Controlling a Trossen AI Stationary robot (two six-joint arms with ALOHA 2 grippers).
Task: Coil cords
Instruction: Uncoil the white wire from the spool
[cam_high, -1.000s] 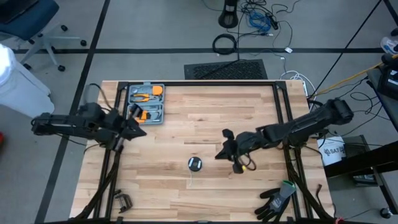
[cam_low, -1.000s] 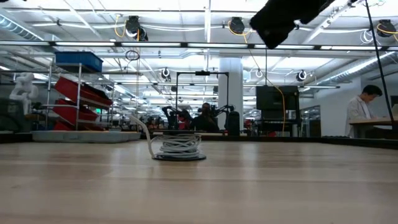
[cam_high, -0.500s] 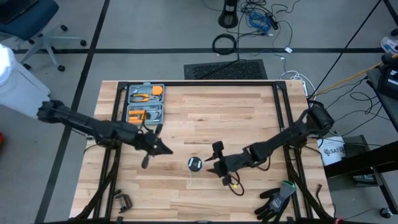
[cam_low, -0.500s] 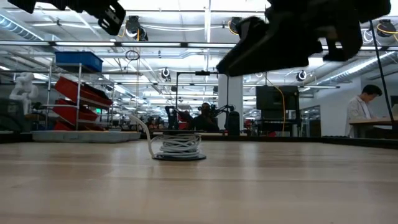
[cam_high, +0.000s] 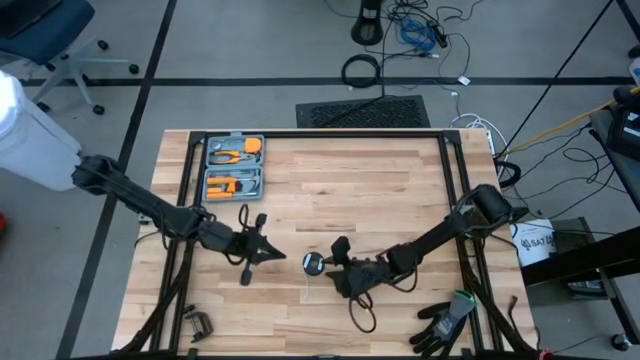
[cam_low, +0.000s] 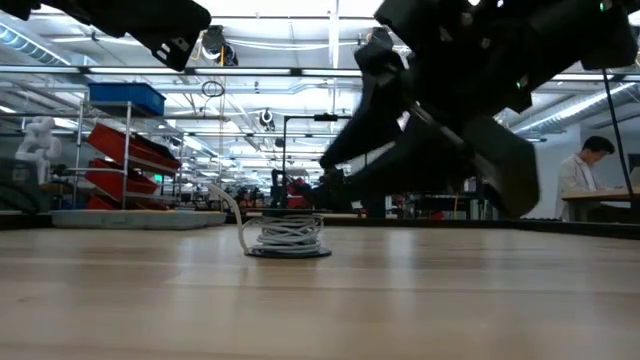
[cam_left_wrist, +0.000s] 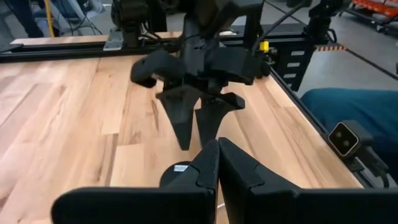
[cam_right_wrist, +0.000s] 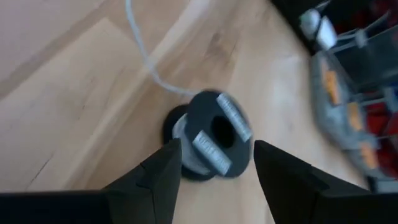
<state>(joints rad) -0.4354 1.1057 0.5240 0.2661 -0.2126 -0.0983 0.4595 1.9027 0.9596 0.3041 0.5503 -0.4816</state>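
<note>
The cord (cam_low: 287, 234) is thin and white, mostly wound in loops around a small round reel (cam_high: 313, 263) that lies flat on the worktop (cam_high: 330, 180). The reel's top face is black with silver strips and a dark hole at its middle. One loose end curves up and away from the coil. The reel sits between the two hands, just ahead of the right hand (cam_high: 335, 262), whose spread fingers (cam_right_wrist: 155, 177) flank it without touching, and near the left hand (cam_high: 283, 257), whose fingers meet.

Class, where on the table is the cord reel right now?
In the high view, the cord reel sits on the table's near-centre, between the left gripper and right gripper.
</note>
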